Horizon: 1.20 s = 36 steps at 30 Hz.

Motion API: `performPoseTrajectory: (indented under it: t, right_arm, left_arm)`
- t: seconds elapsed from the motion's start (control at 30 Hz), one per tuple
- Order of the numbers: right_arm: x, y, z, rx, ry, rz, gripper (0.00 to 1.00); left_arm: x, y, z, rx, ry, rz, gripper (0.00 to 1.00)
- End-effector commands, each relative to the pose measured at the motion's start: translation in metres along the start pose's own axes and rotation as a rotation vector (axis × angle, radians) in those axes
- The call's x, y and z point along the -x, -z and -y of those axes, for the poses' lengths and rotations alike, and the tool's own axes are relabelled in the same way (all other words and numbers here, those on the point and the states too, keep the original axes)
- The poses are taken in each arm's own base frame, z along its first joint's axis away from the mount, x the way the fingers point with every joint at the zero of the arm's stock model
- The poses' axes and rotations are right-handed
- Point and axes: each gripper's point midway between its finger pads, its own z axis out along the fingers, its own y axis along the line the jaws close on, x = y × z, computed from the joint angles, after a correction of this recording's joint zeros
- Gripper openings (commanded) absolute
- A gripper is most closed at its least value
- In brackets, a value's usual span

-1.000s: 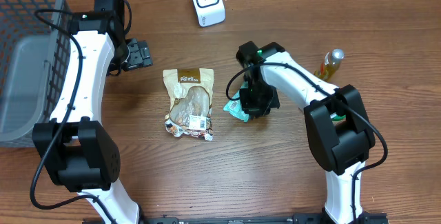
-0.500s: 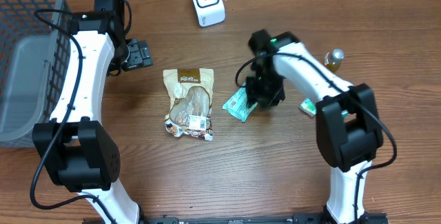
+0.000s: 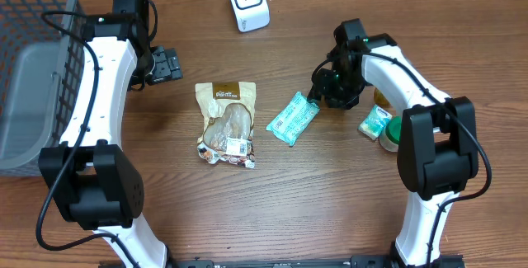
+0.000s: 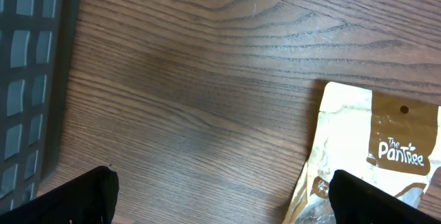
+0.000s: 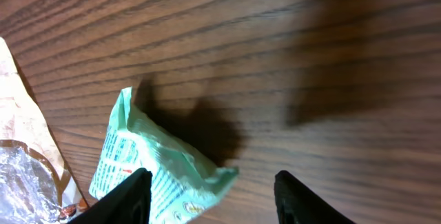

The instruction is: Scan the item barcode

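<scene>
Packet (image 5: 173, 174), mint green, runs off the right wrist view's bottom edge.

Mint-green packet (image 3: 293, 119), white print — tan-and-brown pouch (image 3: 226, 122) — dark-brown woodgrain table (image 3: 330, 202).

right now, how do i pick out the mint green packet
From the white scanner at the far edge of the table, come down to the tan Pantree pouch. The mint green packet lies slanted just right of it, by the right gripper. It is slimmer than the pouch and lies in the open, unlike the green pack beside the right arm.
</scene>
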Motion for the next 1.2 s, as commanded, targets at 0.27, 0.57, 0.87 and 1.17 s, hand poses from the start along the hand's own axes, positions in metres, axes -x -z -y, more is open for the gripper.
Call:
performPoseTrajectory:
  t: [0.27, 0.57, 0.87, 1.17]
  right_arm:
    - [-0.012, -0.026, -0.008, 0.127, 0.029, 0.015, 0.44]
    - [-0.011, -0.025, -0.014, 0.186, 0.046, 0.038, 0.09]
    - [-0.027, 0.052, -0.074, 0.523, 0.329, 0.090, 0.04]
    - [-0.043, 0.067, -0.079, 0.551, 0.331, 0.059, 0.04]
  left_arm:
    - [0.005, 0.010, 0.001, 0.002, -0.007, 0.034, 0.99]
    - [0.005, 0.010, 0.001, 0.002, -0.007, 0.034, 1.00]
    - [0.005, 0.010, 0.001, 0.002, -0.007, 0.034, 1.00]
    - [0.005, 0.010, 0.001, 0.002, -0.007, 0.034, 1.00]
